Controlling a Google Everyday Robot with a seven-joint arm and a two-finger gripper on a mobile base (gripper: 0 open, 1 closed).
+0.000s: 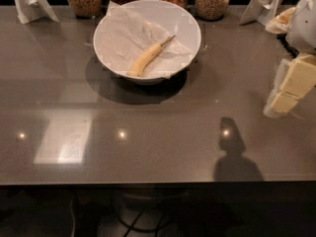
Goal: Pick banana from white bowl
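The banana point(146, 58) lies on crumpled paper point(123, 36) inside the white bowl point(191, 23), far across the grey surface point(148, 132). The tool point(284, 100) hangs at the right edge, well apart; it is released.

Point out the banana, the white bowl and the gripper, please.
banana point(146, 58): camera view, middle of its body.
white bowl point(187, 26): camera view, bare right inner wall.
gripper point(281, 105): camera view, lower tip, at the right edge.
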